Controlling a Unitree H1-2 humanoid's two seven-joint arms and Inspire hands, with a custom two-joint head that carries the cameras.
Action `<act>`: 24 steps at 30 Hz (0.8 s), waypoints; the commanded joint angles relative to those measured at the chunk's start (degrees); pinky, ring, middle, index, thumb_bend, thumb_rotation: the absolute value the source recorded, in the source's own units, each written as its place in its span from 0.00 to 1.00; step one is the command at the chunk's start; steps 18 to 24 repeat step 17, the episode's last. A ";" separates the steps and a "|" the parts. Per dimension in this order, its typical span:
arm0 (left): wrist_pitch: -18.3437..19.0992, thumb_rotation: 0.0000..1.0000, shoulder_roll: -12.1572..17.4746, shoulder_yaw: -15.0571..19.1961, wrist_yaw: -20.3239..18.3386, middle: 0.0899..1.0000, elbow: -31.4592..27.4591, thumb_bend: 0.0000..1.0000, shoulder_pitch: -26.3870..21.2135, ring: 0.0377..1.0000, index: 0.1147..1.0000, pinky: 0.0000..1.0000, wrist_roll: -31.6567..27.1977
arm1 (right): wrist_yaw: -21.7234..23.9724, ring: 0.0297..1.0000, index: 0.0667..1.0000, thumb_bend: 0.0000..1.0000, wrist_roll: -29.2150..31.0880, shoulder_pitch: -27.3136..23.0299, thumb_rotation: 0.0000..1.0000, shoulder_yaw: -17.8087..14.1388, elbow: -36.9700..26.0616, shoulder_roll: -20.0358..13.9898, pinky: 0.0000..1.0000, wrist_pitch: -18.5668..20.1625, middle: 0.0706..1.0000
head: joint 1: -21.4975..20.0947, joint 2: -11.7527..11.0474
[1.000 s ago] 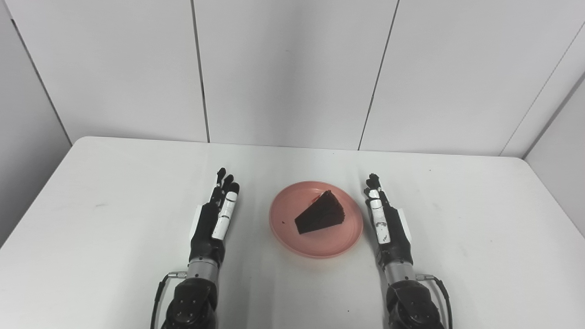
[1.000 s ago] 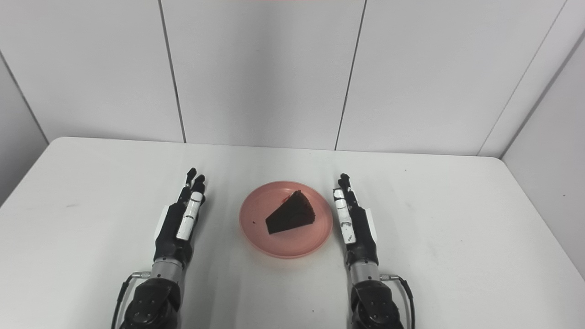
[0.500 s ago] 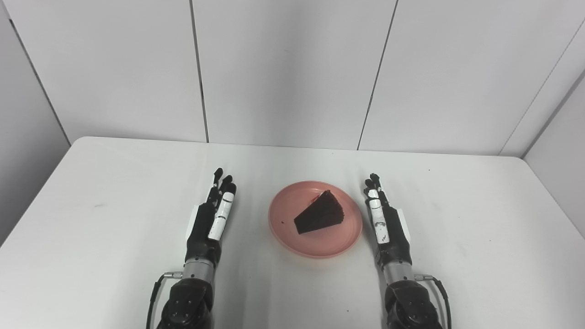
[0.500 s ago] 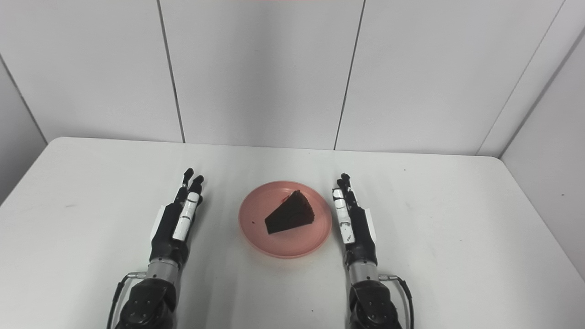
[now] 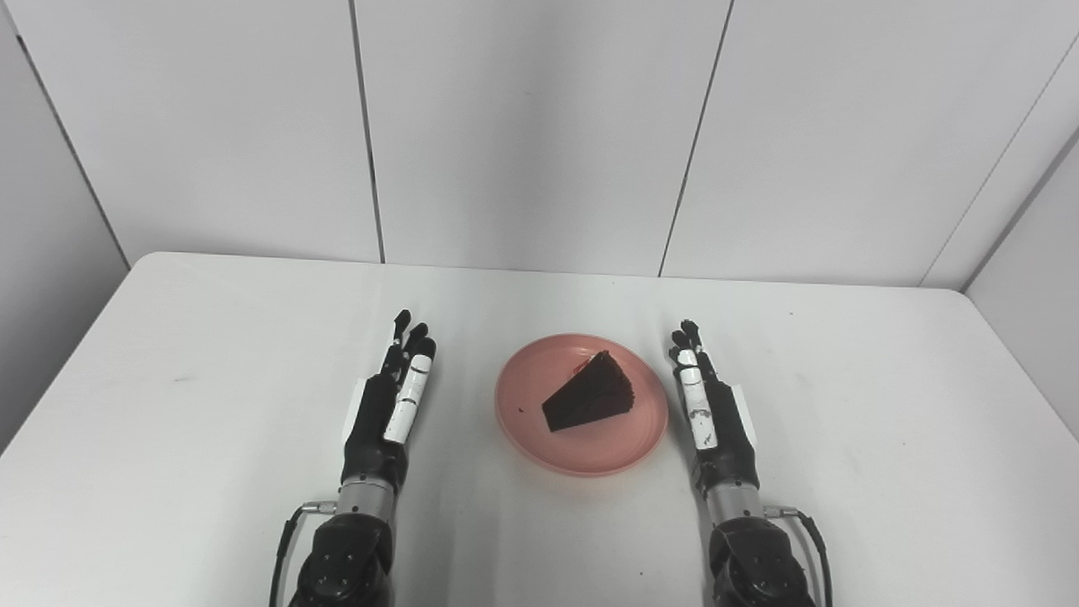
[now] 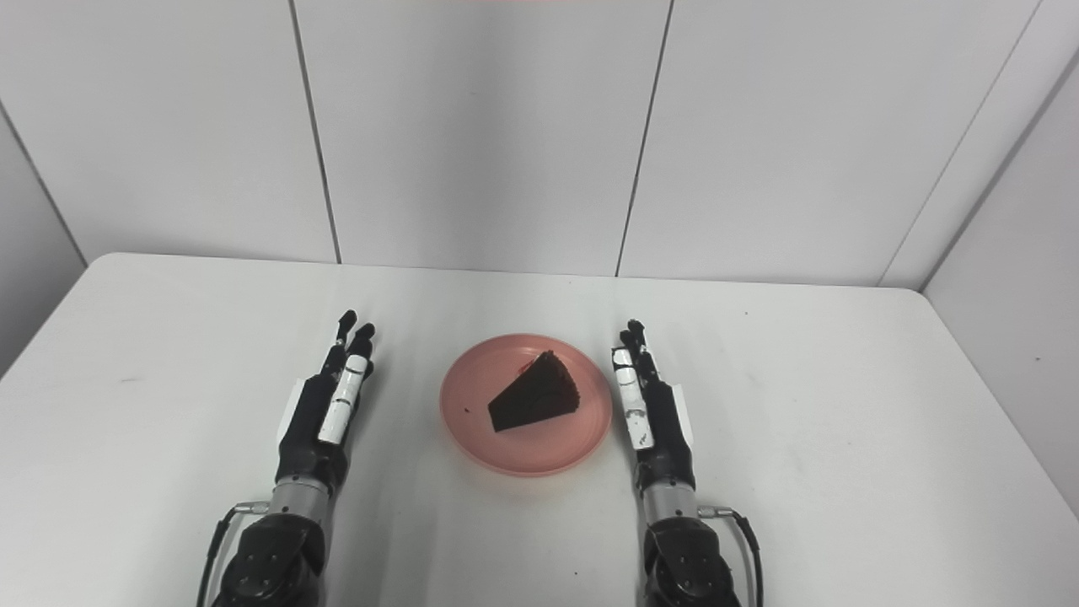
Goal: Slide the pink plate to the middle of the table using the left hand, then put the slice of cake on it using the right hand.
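Left eye view — white table [image 5: 211, 354] with a pink plate [image 5: 539, 430] near its middle, slightly toward the far edge. Dark brown cake [image 5: 587, 398] lies on the plate, wedge tip pointing near-left, broad end far-right; a small red spot shows at its far corner and a dark crumb on the plate to its left. Left hand [image 5: 389, 406] sits left of the plate, apart from it, fingers extended straight and lying close alongside each other, pointing toward the wall, holding nothing. Right hand [image 5: 712, 410] is just beside the plate's right rim, same pose: fingers straight, empty; it does not touch the rim. Grey panelled wall [image 5: 539, 126] behind.

Right eye view — same layout, shifted a little left. Plate [image 6: 493, 438] between the two hands, cake [image 6: 535, 400] resting on it, off-centre toward the far side. Left hand [image 6: 327, 406] clearly apart from the plate, a strip of table [image 6: 843, 421] between them. Right hand [image 6: 652, 411] close to the right rim, fingers straight and unloaded. Both forearms enter from the bottom edge, cables at the wrists.
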 commanded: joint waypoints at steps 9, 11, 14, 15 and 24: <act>-0.08 0.85 0.37 0.10 -0.51 0.96 -1.61 0.60 0.00 1.00 0.99 1.00 -0.44 | -0.68 0.96 0.96 0.73 -0.49 1.08 1.00 0.58 -0.48 1.07 0.99 0.39 0.96 | -2.26 0.48; -0.24 0.85 0.76 0.20 -0.82 0.96 -1.70 0.62 -0.01 1.00 1.00 1.00 -0.64 | -0.73 0.96 0.97 0.72 -0.52 1.01 1.00 0.70 -0.61 1.43 1.00 0.51 0.96 | -3.01 0.65; 0.24 0.84 1.14 0.49 -1.16 0.96 -2.35 0.63 0.22 1.00 1.00 1.00 -0.88 | -0.95 0.96 0.97 0.71 -0.64 0.97 1.00 0.81 -0.99 2.04 0.99 0.76 0.96 | -3.46 0.85; 0.68 0.84 1.14 0.65 -1.09 0.96 -2.67 0.63 0.33 1.00 1.00 1.00 -0.87 | -1.04 0.96 0.97 0.71 -0.69 0.98 1.00 0.84 -1.17 2.24 0.99 0.94 0.96 | -3.44 0.91; 1.37 0.84 1.04 0.79 -0.91 0.95 -3.22 0.59 0.52 1.00 0.99 1.00 -0.59 | -1.20 0.96 0.97 0.71 -0.78 0.98 1.00 0.93 -1.38 2.40 0.99 0.97 0.96 | -3.26 0.95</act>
